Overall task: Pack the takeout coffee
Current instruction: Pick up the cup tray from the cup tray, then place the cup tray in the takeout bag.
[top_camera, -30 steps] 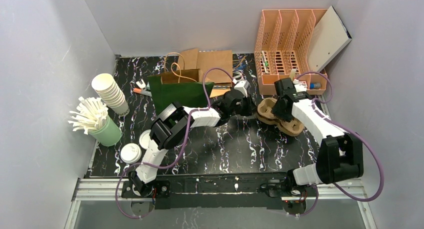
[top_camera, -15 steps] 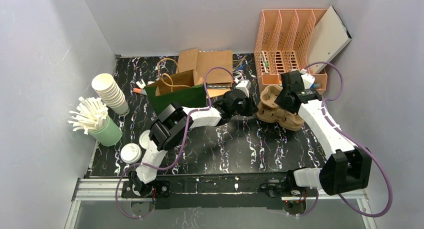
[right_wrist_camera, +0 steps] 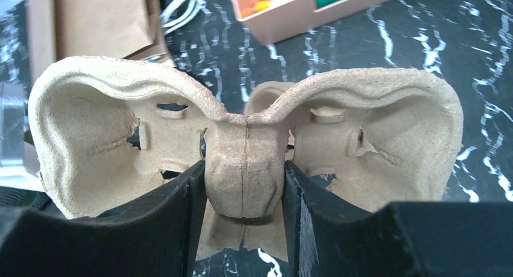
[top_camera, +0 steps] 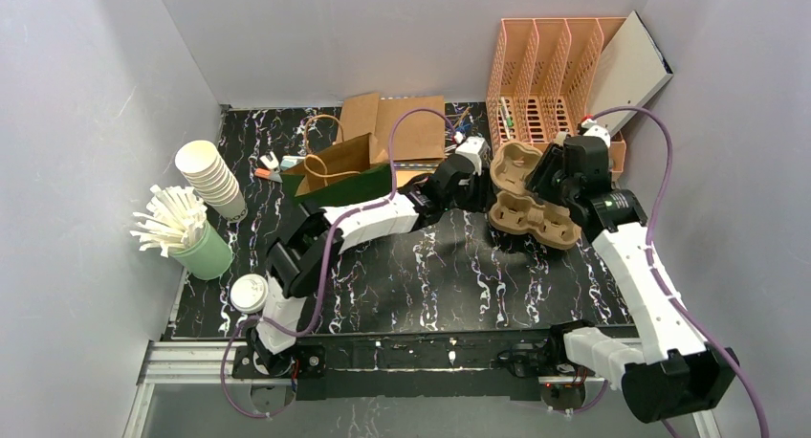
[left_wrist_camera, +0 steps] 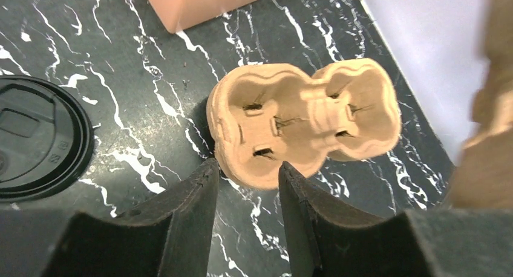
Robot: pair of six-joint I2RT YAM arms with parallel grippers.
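The right gripper (right_wrist_camera: 245, 174) is squeezed tight on the middle bump of a brown cup carrier (right_wrist_camera: 363, 126). That carrier is up in the air and tipped on its side, in the upper right of the top view. It is just in front of the orange file rack (top_camera: 550, 75).

Right under it, the other cup carrier (left_wrist_camera: 302, 117) lies flat on the black table (left_wrist_camera: 121, 59). The left gripper (left_wrist_camera: 246, 171) is well above the table, to the left of that one. Its two fingers are apart, both higher than the rim. They do not touch it.

The paper bag (top_camera: 349, 182) is green outside and brown inside. It sits a bit left of the middle in the top view. It leans over and its mouth looks floppy.

What could go wrong? The right gripper pinches only one small bump. The carrier is soft paper stuff, so it could swing, slip out or tear if the arm moves fast. It could bump the rack or the left gripper, because they are all close. It is also wide, so it could catch the bag's edge and push the bag over. The paper cups (top_camera: 210, 175) and lids (top_camera: 251, 292) sit far to the left, so I think a lot is left to do.
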